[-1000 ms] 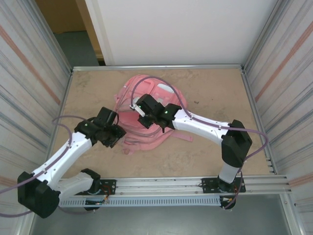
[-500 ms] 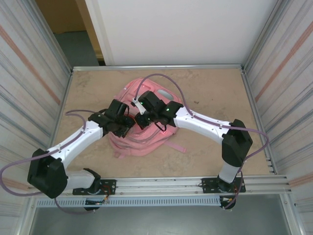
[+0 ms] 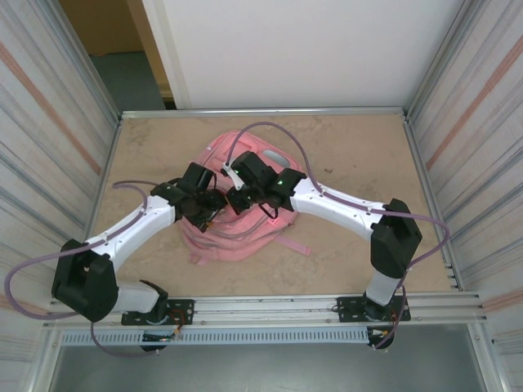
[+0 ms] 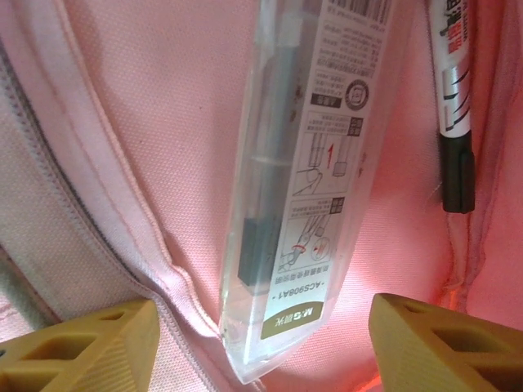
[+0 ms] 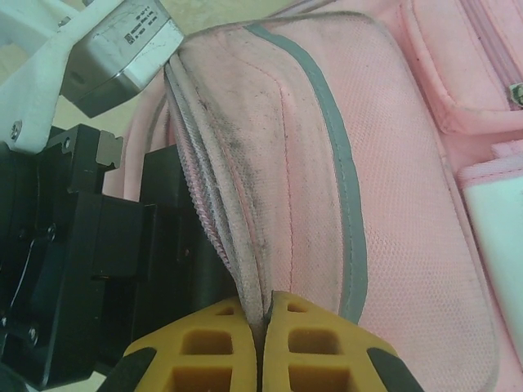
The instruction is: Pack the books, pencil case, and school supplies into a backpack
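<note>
The pink backpack (image 3: 245, 238) lies mid-table. My right gripper (image 3: 234, 196) (image 5: 263, 327) is shut on the zipped edge of the backpack's front flap (image 5: 392, 204) and holds it up. My left gripper (image 3: 214, 206) (image 4: 265, 339) reaches into the opening, its yellow fingers (image 4: 98, 339) wide open on either side of a clear plastic case (image 4: 315, 163) that bears a printed label and holds a dark stick. The case rests on the pink lining (image 4: 163, 122). A pen (image 4: 453, 106) with a white labelled barrel and black end lies beside the case. The book and pencil case are out of view.
A pink strap (image 3: 294, 243) trails from the backpack toward the near right. The left arm's black wrist body (image 5: 90, 245) sits close to the raised flap. Metal walls enclose the table (image 3: 359, 155), and a rail (image 3: 270, 306) runs along its near edge.
My left arm has swung right from beside the backpack into its opening. The right gripper has kept its hold on the flap, and the backpack has shifted slightly.
</note>
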